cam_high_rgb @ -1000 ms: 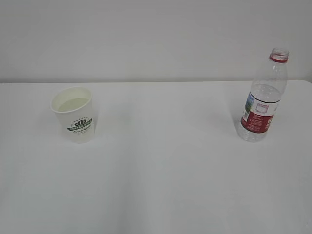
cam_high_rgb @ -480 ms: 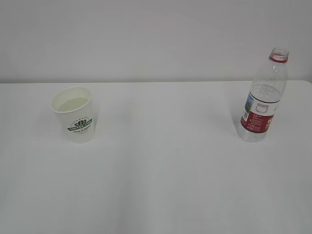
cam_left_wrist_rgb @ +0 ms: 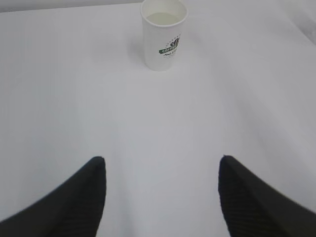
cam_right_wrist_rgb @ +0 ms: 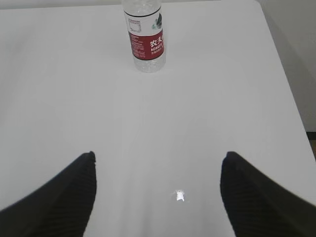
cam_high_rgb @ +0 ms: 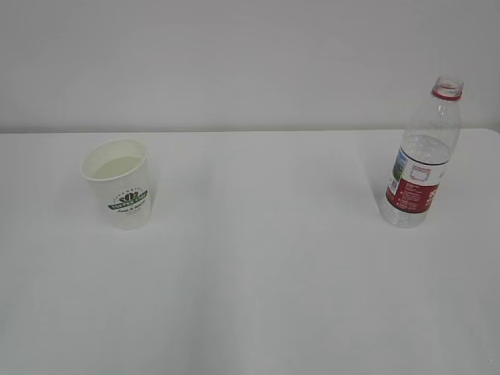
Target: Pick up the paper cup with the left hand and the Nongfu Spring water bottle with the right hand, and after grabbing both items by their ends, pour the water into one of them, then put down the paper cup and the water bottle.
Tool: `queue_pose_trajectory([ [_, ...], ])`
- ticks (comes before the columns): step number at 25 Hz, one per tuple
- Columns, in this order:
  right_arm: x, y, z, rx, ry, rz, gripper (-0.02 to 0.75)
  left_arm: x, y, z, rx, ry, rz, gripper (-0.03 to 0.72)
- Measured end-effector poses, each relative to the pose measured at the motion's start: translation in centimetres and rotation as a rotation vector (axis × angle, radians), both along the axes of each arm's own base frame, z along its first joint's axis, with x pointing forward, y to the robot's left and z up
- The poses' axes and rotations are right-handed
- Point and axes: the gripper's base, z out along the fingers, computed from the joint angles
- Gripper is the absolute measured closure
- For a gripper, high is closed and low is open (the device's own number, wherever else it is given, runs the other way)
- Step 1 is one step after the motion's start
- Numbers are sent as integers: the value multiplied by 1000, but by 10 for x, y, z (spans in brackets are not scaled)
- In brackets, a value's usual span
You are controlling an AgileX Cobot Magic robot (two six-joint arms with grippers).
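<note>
My left hand [cam_left_wrist_rgb: 162, 165] hangs above the white tabletop [cam_high_rgb: 266, 281] with its two dark fingers [cam_left_wrist_rgb: 84, 197] spread wide and nothing between them. The paper cup [cam_left_wrist_rgb: 164, 33] stands upright well ahead of it, almost in line with the gap between the fingers, its green logo facing me and its cream inside showing through the open mouth. My right hand [cam_right_wrist_rgb: 158, 163] is likewise spread wide and empty, its black fingers [cam_right_wrist_rgb: 247, 197] at the lower corners of that wrist view. The Nongfu Spring water bottle [cam_right_wrist_rgb: 144, 35] stands upright well ahead of it, a little left of centre, its red-and-white label turned toward me. From the exterior view the cup [cam_high_rgb: 119, 183] sits on the left of the tabletop and the bottle [cam_high_rgb: 422, 156] far off on the right, well apart, uncapped with its red neck ring at the top. Neither of my hands shows in that view. A small bright glint lies on the tabletop between my right fingers.
</note>
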Motion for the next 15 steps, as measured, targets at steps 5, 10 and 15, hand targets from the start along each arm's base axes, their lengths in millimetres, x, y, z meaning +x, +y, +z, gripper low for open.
queue_pose_trajectory([
  [5,2,0,-3,0,4,0,149,0,0,0,0,-1,0,172],
  [10,5,0,-5,-1,-3,-1,149,0,0,0,0,-1,0,172],
  [15,5,0,-6,-3,-3,-2,149,0,0,0,-1,-2,0,172],
])
